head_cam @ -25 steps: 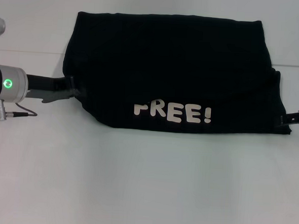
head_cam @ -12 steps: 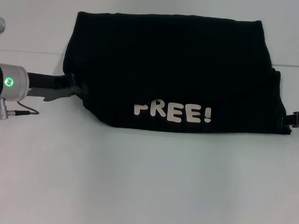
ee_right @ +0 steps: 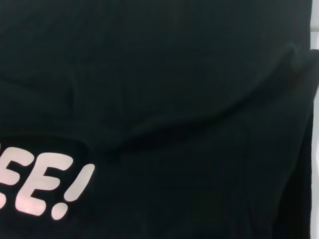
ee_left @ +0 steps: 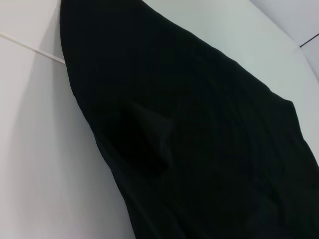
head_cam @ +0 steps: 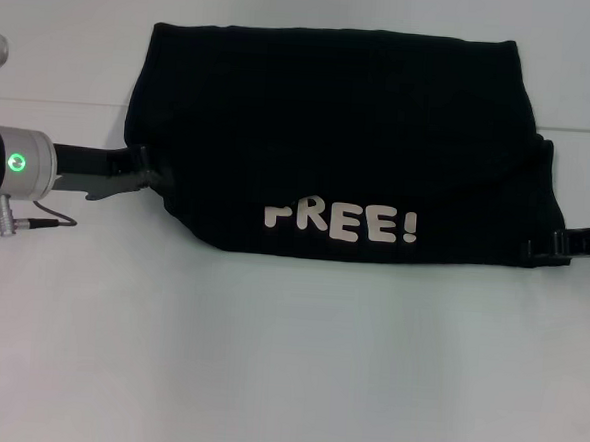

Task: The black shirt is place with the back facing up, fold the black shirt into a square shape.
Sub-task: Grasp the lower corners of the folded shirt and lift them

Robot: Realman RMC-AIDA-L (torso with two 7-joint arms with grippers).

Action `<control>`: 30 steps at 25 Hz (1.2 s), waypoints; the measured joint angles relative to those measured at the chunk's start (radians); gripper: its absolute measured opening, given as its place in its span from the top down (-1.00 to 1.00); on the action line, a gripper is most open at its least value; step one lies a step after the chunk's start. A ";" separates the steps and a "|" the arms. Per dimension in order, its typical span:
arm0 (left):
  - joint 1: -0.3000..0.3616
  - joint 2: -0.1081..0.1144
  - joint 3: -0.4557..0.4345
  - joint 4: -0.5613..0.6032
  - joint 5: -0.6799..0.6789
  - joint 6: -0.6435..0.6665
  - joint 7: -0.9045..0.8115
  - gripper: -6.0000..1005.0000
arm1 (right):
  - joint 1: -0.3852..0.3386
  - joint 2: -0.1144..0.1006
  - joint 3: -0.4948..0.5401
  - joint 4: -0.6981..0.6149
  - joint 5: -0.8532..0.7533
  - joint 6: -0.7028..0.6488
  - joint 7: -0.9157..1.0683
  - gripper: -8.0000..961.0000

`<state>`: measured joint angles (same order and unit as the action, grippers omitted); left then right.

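The black shirt (head_cam: pixel 330 133) lies folded into a wide band at the far middle of the white table (head_cam: pixel 286 361). Its white letters "FREE!" (head_cam: pixel 340 222) face up along the near edge. My left gripper (head_cam: pixel 148 170) is at the shirt's left edge, touching the fabric. My right gripper (head_cam: pixel 554 244) is at the shirt's near right corner, against the fabric. The left wrist view shows the shirt's edge (ee_left: pixel 199 149) on the table. The right wrist view is filled by the shirt (ee_right: pixel 149 74), with part of the letters (ee_right: pixel 45 184).
A thin seam (head_cam: pixel 62 103) runs across the table behind the left arm. A grey cable (head_cam: pixel 44 223) hangs from the left wrist. White table surface extends in front of the shirt.
The right gripper has moved left, in against the shirt's near right corner. The left gripper has held still.
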<state>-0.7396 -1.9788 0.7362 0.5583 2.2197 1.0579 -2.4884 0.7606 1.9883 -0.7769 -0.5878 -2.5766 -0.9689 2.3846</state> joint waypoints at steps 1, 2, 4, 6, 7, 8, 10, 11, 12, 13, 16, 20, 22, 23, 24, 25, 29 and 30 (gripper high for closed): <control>0.000 0.000 0.000 0.000 0.000 0.000 0.000 0.99 | 0.000 0.000 0.000 0.000 0.000 0.000 0.000 -0.06; 0.000 0.000 0.000 0.000 -0.001 0.001 0.000 0.99 | 0.000 -0.001 0.002 -0.004 0.002 -0.003 0.003 -0.05; 0.000 0.000 0.000 0.000 -0.001 0.001 0.000 0.99 | 0.000 -0.004 0.004 -0.009 0.007 -0.013 0.005 0.04; 0.001 0.000 0.000 0.000 -0.001 0.001 0.000 0.99 | 0.001 -0.007 0.005 -0.010 0.008 -0.019 0.006 0.22; 0.001 -0.001 0.000 0.000 -0.002 0.002 0.000 0.99 | 0.001 -0.007 0.005 -0.010 0.008 -0.019 0.006 0.31; 0.001 -0.001 0.000 0.000 -0.002 0.002 0.000 0.99 | 0.001 -0.008 0.005 -0.010 0.008 -0.019 0.007 0.40; 0.002 -0.001 0.000 0.000 -0.002 0.004 -0.001 0.99 | 0.001 -0.009 0.005 -0.010 0.007 -0.020 0.011 0.56; 0.002 0.000 0.000 0.000 -0.002 0.007 -0.001 0.99 | 0.001 -0.010 0.005 -0.010 0.007 -0.022 0.013 0.64; 0.002 0.001 0.000 0.000 -0.002 0.010 -0.002 0.99 | 0.001 -0.012 0.005 -0.010 0.007 -0.025 0.015 0.71; 0.002 0.003 0.000 0.000 -0.002 0.017 -0.002 0.99 | 0.000 -0.015 0.008 -0.013 0.007 -0.034 0.015 0.79; -0.001 0.013 0.001 0.000 0.000 0.059 -0.005 0.99 | -0.005 -0.021 0.025 -0.039 0.008 -0.082 0.015 0.81; -0.011 0.044 0.017 0.001 0.007 0.179 -0.010 0.99 | -0.021 -0.032 0.046 -0.120 0.003 -0.224 0.034 0.84; -0.013 0.062 0.021 0.001 0.012 0.259 -0.011 0.99 | -0.034 -0.047 0.043 -0.161 0.001 -0.329 0.056 0.85; -0.013 0.070 0.022 0.001 0.017 0.304 -0.010 0.99 | -0.045 -0.064 0.042 -0.190 -0.011 -0.442 0.074 0.86; -0.012 0.077 0.023 0.002 0.025 0.347 -0.007 0.99 | -0.045 -0.064 0.042 -0.190 -0.011 -0.442 0.074 0.86; -0.008 0.083 0.023 0.003 0.030 0.390 -0.004 0.99 | -0.051 -0.069 0.043 -0.202 -0.020 -0.490 0.079 0.86; 0.013 0.094 0.023 0.030 0.079 0.566 0.007 0.99 | -0.093 -0.069 0.050 -0.276 -0.047 -0.694 0.089 0.86; 0.020 0.093 0.023 0.039 0.092 0.600 0.010 0.99 | -0.104 -0.065 0.051 -0.292 -0.048 -0.733 0.087 0.86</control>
<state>-0.7191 -1.8862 0.7592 0.5978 2.3119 1.6578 -2.4784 0.6567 1.9229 -0.7264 -0.8802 -2.6245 -1.7020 2.4712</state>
